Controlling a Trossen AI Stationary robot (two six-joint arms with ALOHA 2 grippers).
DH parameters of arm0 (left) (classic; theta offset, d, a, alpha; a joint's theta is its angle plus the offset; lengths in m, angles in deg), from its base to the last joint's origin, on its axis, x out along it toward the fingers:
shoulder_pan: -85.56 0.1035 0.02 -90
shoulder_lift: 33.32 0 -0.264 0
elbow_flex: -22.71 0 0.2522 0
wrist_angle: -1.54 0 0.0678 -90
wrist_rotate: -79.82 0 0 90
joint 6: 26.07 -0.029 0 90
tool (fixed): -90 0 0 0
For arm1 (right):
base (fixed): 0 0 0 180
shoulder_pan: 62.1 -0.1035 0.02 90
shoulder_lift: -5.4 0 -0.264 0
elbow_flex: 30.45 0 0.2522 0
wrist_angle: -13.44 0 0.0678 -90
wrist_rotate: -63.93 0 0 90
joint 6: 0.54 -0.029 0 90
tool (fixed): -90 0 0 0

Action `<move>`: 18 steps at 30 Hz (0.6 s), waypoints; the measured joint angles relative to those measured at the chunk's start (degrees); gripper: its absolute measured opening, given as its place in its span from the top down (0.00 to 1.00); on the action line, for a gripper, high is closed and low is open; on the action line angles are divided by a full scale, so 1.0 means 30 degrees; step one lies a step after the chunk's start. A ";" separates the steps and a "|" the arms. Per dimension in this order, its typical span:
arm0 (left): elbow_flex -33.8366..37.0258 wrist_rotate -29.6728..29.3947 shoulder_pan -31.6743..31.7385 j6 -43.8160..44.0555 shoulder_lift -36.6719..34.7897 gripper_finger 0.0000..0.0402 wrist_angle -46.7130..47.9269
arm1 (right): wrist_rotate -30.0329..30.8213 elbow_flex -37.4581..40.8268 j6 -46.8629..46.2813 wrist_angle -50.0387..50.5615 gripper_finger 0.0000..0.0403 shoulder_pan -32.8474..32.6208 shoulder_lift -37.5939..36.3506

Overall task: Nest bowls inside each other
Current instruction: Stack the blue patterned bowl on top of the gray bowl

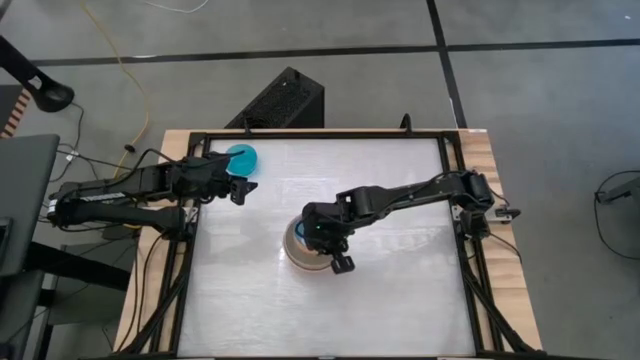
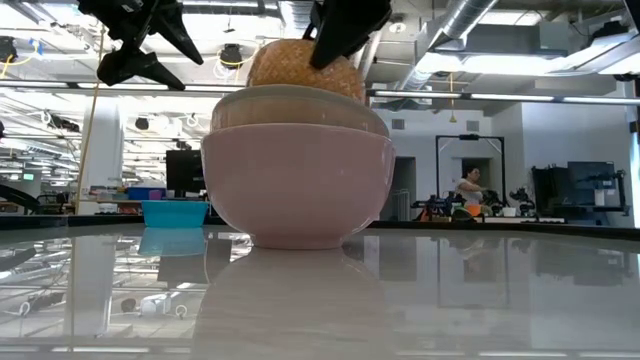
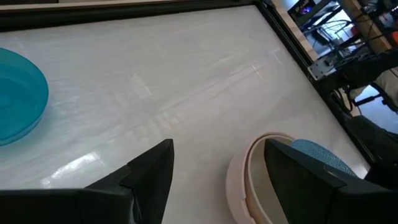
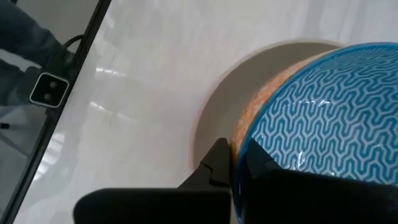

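Note:
A salmon-pink bowl (image 2: 300, 190) stands mid-table with a pale beige bowl (image 2: 300, 105) nested inside it; from above the stack (image 1: 297, 250) is partly under my right arm. My right gripper (image 4: 239, 168) is shut on a small bowl with a blue zigzag inside (image 4: 323, 118) and a speckled tan outside (image 2: 300, 65), above the stack. A cyan bowl (image 1: 243, 157) sits on its base at the far left. My left gripper (image 1: 238, 190) hovers open near it, holding nothing. My right gripper pinches the patterned bowl's rim (image 4: 245, 134), one finger inside the bowl and one outside. The fingers slant down from above. The bowl is tilted, its tan underside toward the table's near edge, over the beige bowl. Whether it touches the stack, I cannot tell.
A black frame (image 1: 450, 200) borders the white tabletop. Bare tabletop lies to the right of the stack and along the near edge. A black box (image 1: 280, 100) stands beyond the far edge. A person (image 2: 468, 190) is far off in the room behind.

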 joint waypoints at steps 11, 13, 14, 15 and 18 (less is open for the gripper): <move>0.0000 -0.0448 0.0000 0.0024 0.0007 0.41 0.0077 | -0.0016 0.1891 -0.0749 -0.2003 0.93 0.0040 0.0007; 0.0000 -0.0461 0.0000 0.0022 0.0000 0.41 0.0080 | -0.0036 0.2427 -0.1112 -0.2432 0.90 0.0153 0.0007; 0.0000 -0.0466 0.0000 0.0022 0.0000 0.41 0.0080 | -0.0023 0.2739 -0.1280 -0.2680 0.89 0.0160 0.0007; 0.0000 -0.0466 0.0000 0.0022 0.0000 0.41 0.0080 | -0.0049 0.3093 -0.1467 -0.3072 0.88 0.0160 -0.0020; 0.0000 -0.0466 0.0000 0.0029 0.0000 0.41 0.0079 | -0.0119 0.3905 -0.1944 -0.3835 0.86 0.0168 0.0012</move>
